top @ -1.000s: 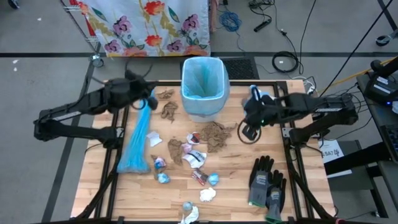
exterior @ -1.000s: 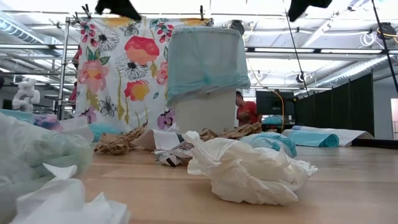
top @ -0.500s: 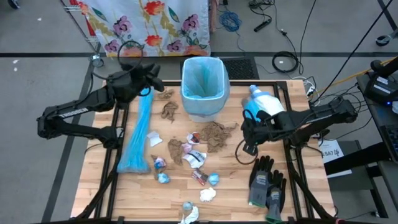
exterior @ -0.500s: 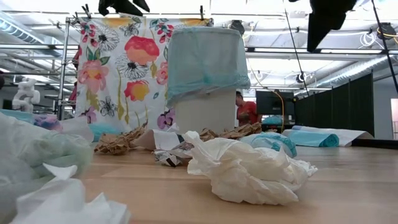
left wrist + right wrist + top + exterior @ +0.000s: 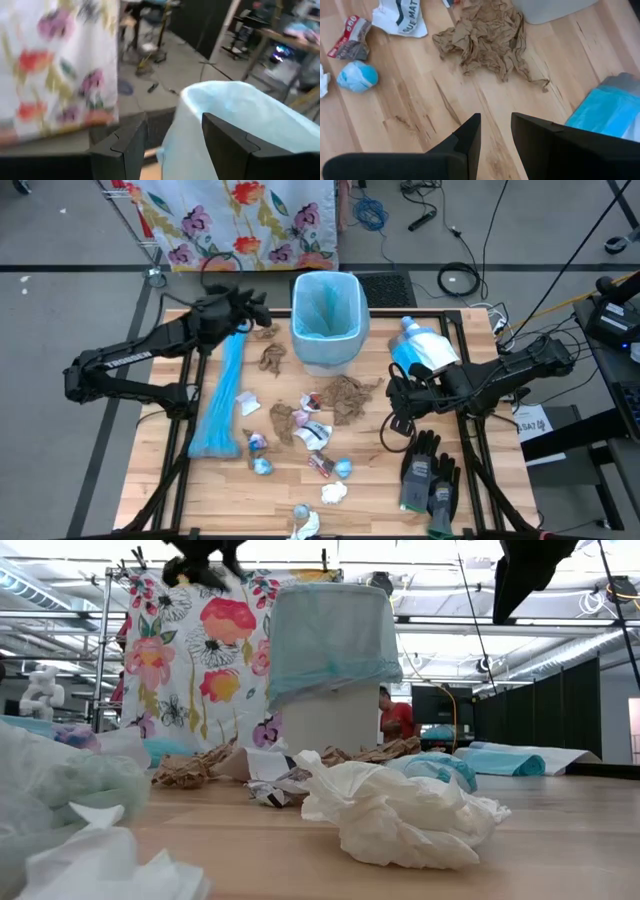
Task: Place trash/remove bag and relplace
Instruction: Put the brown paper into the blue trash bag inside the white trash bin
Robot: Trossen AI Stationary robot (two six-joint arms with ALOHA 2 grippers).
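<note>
Scraps of trash [image 5: 305,430] lie across the table's [image 5: 170,490] middle, light, soft and crushable, so pinching a raised crease looks best. Right gripper [image 5: 495,131] hovers over bare wood near a brown paper wad [image 5: 487,42], fingers part-open, empty. Farther off, left gripper [image 5: 175,135] hangs open and empty beside the lined bin [image 5: 327,320].

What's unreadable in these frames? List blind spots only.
- Bin inside: bottom hidden by the liner's own walls in the high view.
- Left gripper: view motion-blurred; the bin liner shows only as a pale shape.
- Low view: white wad up close blocks the scraps behind it.
- Packet: cut off by the right wrist view's edge.
</note>
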